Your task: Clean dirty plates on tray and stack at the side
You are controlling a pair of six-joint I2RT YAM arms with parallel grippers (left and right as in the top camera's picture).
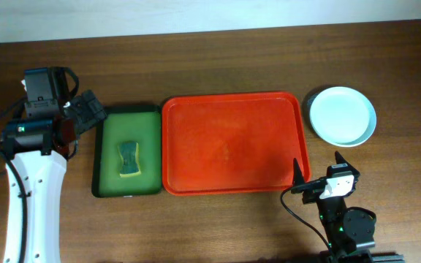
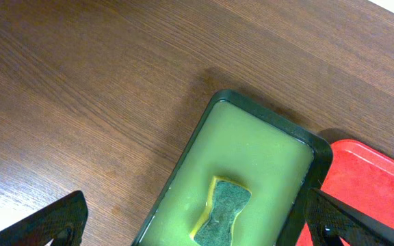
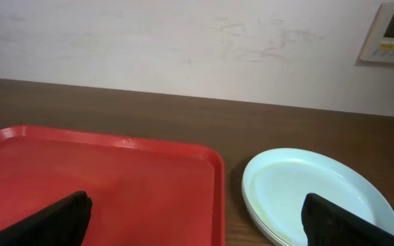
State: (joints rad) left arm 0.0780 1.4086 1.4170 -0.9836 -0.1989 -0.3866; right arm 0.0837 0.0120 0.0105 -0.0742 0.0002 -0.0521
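While both pairs of fingers were held wide apart and empty, no plate was being handled. The right gripper (image 1: 318, 168) was poised just off the near right corner of the large bright red rectangular plastic tray (image 1: 232, 139), whose floor was seen bare. Just beside that tray's far right corner, on the brown wooden table (image 1: 196, 66), the round shallow pale mint-blue plates (image 1: 342, 115) were found piled in one stack, the top one looking clean. The left gripper (image 1: 88, 111) was poised by the far left corner of the smaller dark green tray (image 1: 97, 157), in which a yellow-and-green sponge (image 1: 128, 158) was lying.

The task was judged finished or nearly so: nothing was left on the red tray to be wiped, so the next move was judged to call only for the arms to be drawn clear. Two grippers, two trays, one sponge and one stack were counted. Layered rims were shown in the right wrist view, but the number of plates could not be fixed.
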